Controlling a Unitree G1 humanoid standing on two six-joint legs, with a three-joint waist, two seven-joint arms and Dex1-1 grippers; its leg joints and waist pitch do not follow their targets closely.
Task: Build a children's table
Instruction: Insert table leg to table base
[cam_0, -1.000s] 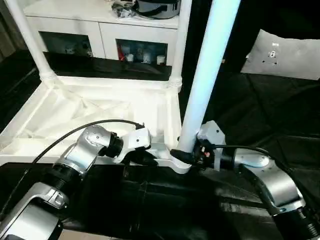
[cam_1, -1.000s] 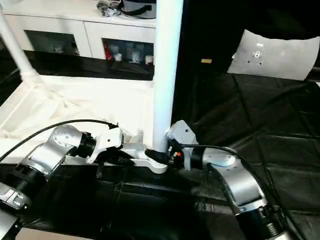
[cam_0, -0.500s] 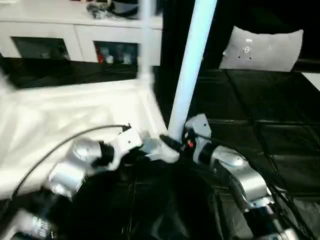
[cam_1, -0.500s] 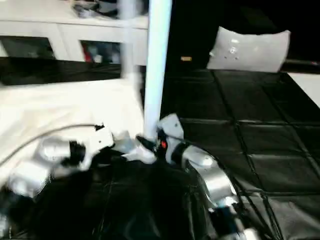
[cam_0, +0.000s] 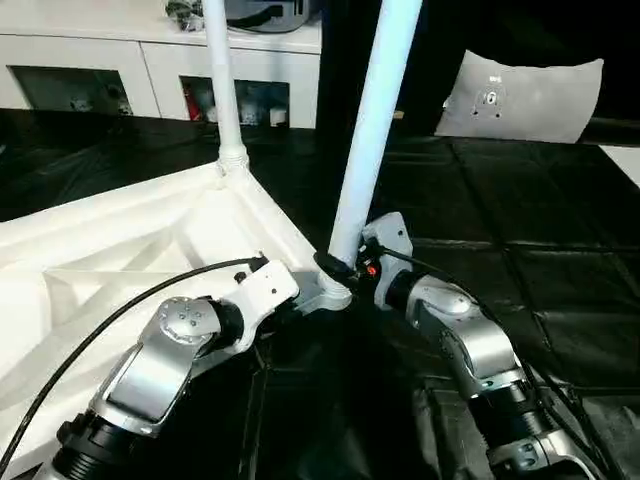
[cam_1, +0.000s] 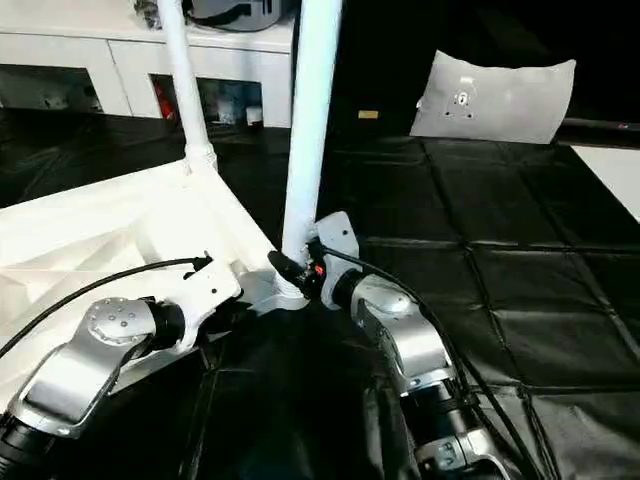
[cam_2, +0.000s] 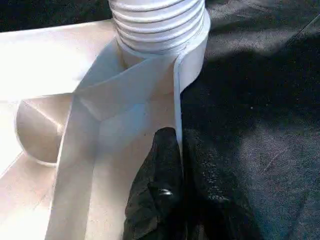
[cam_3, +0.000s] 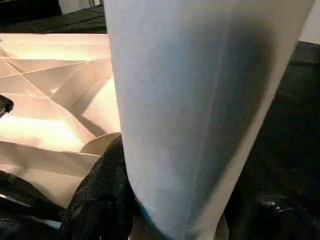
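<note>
Lying upside down on the black mat (cam_0: 520, 260), ribbed underside up: the tabletop (cam_0: 110, 250), with two legs seen standing in corner sockets. Noted at the near corner socket (cam_0: 332, 296): the near leg (cam_0: 368, 130), leaning slightly, threads visible above the socket collar in the left wrist view, so judged not fully seated. Noted at the far corner: the far leg (cam_0: 222, 85), upright in its socket.

Right gripper (cam_0: 345, 268): clamped around the base of the near leg, fingers (cam_3: 102, 200) on both sides of the shaft. Left gripper (cam_2: 167, 195): pinched shut on the thin rim of the tabletop just beside that socket.

Risks, as judged:
- Cross-threading, if turned while leaning.
- Slipping of the smooth tapered shaft through the fingers under torque.
- Sliding or lifting of the light tabletop off the mat if the rim pinch gives.
- Toppling of the near leg if released before seating.
</note>
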